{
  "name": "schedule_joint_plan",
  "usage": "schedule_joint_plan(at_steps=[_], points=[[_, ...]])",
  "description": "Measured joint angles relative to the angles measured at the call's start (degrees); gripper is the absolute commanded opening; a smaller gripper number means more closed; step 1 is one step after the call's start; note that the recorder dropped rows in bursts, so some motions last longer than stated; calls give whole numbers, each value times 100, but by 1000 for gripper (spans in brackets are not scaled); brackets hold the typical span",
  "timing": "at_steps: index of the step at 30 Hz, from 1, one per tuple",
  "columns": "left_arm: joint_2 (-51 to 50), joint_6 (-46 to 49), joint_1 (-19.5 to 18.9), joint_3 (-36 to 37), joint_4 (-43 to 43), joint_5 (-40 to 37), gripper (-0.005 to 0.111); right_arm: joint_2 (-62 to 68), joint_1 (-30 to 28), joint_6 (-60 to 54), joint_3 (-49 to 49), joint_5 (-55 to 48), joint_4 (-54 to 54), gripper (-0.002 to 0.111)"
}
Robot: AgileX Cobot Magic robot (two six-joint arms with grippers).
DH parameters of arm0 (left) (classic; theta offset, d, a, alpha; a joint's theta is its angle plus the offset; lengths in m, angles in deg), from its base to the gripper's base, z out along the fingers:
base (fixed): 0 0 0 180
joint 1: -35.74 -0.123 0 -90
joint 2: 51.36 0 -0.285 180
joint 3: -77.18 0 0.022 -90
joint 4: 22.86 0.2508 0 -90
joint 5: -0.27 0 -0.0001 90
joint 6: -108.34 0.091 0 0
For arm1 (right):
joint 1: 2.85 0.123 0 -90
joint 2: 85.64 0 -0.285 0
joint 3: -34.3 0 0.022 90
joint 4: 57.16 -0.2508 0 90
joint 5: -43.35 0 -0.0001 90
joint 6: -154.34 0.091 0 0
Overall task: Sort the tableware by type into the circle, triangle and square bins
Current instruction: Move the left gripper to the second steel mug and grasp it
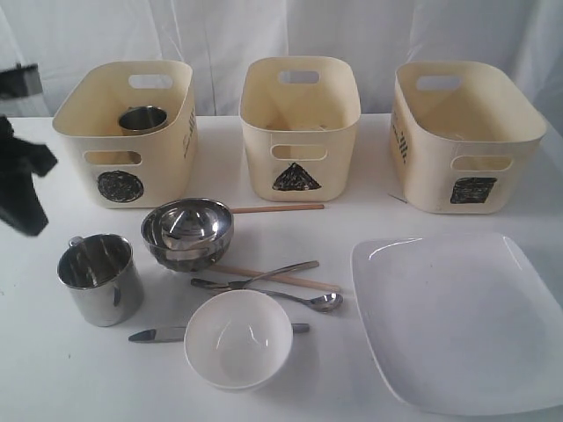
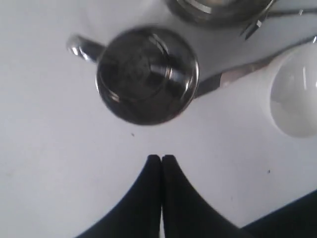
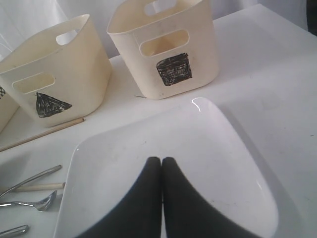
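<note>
Hovering over the shiny steel mug (image 2: pixel 147 74), the left fingers (image 2: pixel 146 198) are pressed together and hold nothing. That mug stands upright on the white table (image 1: pixel 53 369) near its left edge, in front of the cream plastic tub marked with a black circle (image 1: pixel 163 167), where a second steel mug (image 1: pixel 142 119) already sits. So this looks like the mugs step, half done. Next call: spread those fingers, drop over the rim or handle, clamp. The right fingers (image 3: pixel 148 198) are closed too, empty, above the large white squarish plate (image 3: pixel 208 144).
</note>
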Motion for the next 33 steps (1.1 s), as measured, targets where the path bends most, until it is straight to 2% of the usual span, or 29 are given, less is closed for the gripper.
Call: schedule_joint_plan(at_steps=[2,7,13,16,20,22,26,33], points=[[121,-22,0,565,0,287,0,0,0,0,0,0,0,0],[952,-103,0,1800,-210,1863,0,0,-24,0,0,0,0,0],[1431,-85,0,2682,-520,3354,3,0,-24,0,0,0,0,0],[1392,177,0,2882,-520,3628,22,0,-24,0,0,0,0,0],[1255,356,0,2949,-668,3893,58,0,-24,0,0,0,0,0],[1157,383,0,2963,-859,4128,67,0,-24,0,0,0,0,0],[954,379,0,2962,-1201,4549,69,0,-24,0,0,0,0,0],[476,402,0,2962,-1279,4647,67,0,-24,0,0,0,0,0]])
